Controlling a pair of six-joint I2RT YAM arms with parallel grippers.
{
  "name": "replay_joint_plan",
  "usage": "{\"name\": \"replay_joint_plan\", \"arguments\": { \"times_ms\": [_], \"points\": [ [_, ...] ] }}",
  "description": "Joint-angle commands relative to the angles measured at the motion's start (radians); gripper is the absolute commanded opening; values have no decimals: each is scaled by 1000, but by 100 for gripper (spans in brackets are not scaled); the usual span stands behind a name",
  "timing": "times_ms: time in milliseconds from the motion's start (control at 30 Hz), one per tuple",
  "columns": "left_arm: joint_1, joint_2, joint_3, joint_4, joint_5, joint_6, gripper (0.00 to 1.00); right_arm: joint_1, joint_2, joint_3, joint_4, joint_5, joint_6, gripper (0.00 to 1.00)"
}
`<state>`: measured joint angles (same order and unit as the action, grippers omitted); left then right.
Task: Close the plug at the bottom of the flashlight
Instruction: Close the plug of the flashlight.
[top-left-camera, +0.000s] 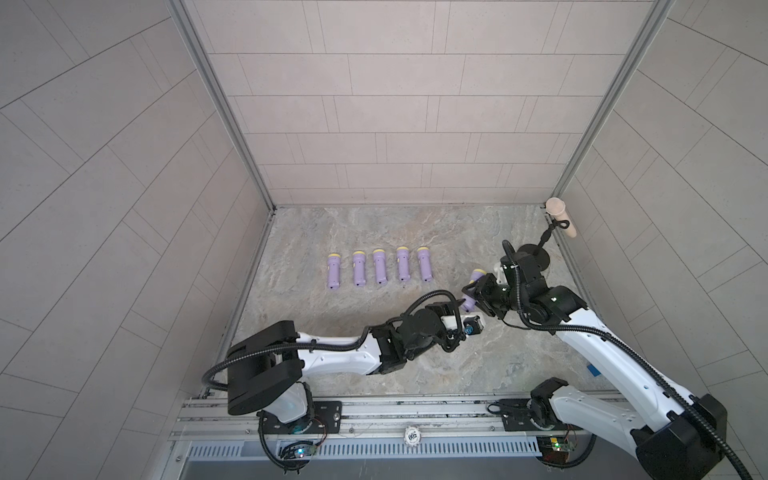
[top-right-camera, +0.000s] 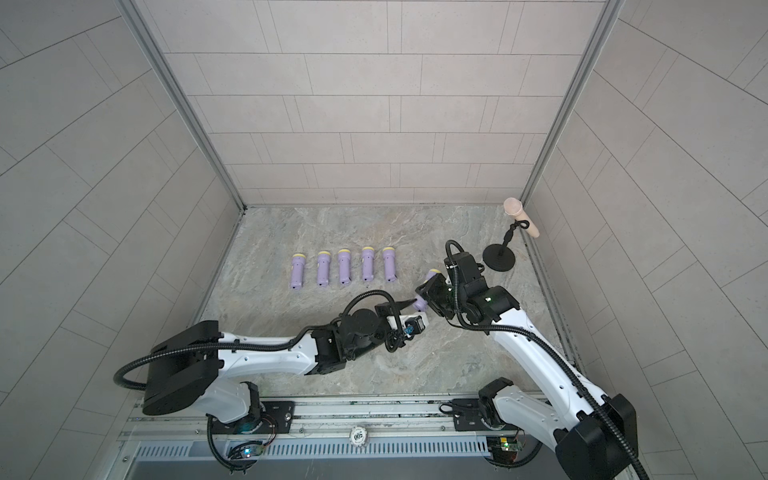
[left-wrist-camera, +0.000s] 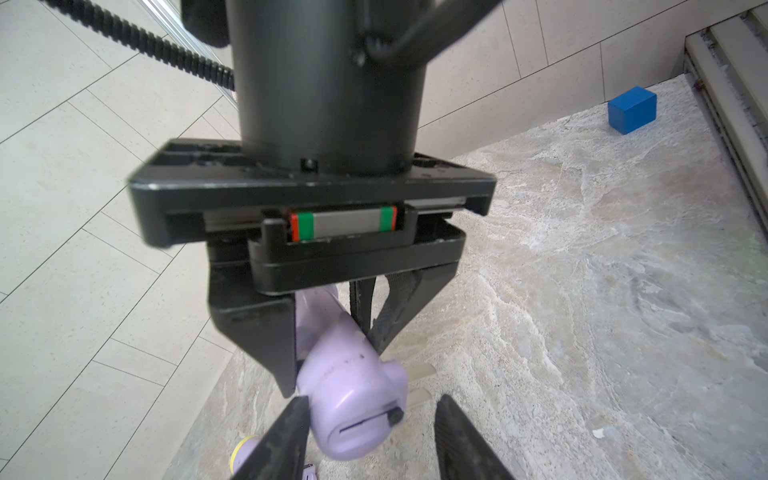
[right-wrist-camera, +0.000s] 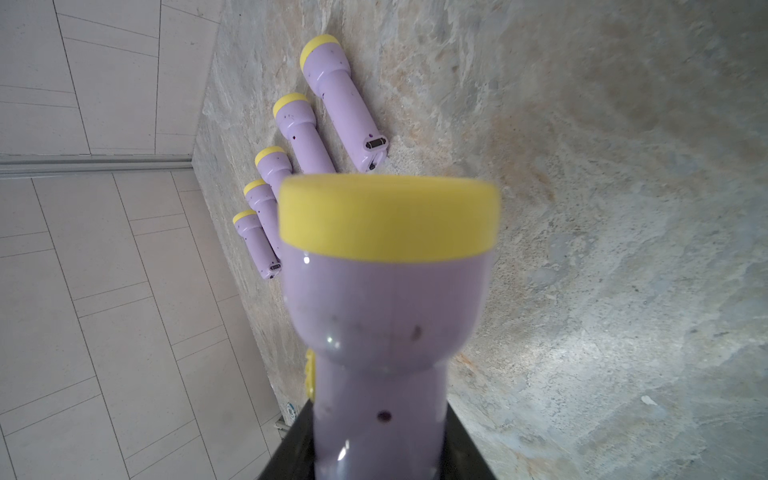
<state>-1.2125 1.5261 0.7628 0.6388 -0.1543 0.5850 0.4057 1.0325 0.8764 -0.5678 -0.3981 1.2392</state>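
The flashlight (top-left-camera: 473, 291) is hanging clear of the marbled tabletop (top-left-camera: 332, 316), just past the right end of the row of five flashlights (top-left-camera: 378, 269) and a little nearer the robot than that row, with its head pointing away from the robot. The right gripper (left-wrist-camera: 328, 328) is clamping the lilac barrel, fingers pressing on both sides. Only the left wrist view is giving us the bottom end (left-wrist-camera: 357, 424). A thin slot and a small dark nub at its edge are showing there, though whether the plug is seated I cannot tell. The left gripper (left-wrist-camera: 374, 440) is standing open astride that end, one finger (left-wrist-camera: 282, 440) overlapping the base and its partner sitting clear of it. The right wrist view is offering the opposite end, the yellow head (right-wrist-camera: 388, 220) filling the frame, and beyond it the row (right-wrist-camera: 291, 166) is showing dark ports at its tails. Both top views are adding a beige microphone on a black stand (top-right-camera: 515, 216), farther right of the row toward the back corner. The left wrist view is also catching a blue block (left-wrist-camera: 631, 109), which a top view is placing well right of the row (top-left-camera: 594, 370) and nearer the robot.
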Motion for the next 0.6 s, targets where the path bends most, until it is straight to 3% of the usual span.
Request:
{"name": "replay_joint_plan", "arguments": {
  "times_ms": [0, 567],
  "points": [
    [-9, 12, 21, 15, 3, 26, 52, 8, -17, 3, 31, 2, 19, 0],
    [-10, 19, 21, 17, -8, 32, 49, 13, -22, 15, 28, -7, 27, 0]
  ]
}}
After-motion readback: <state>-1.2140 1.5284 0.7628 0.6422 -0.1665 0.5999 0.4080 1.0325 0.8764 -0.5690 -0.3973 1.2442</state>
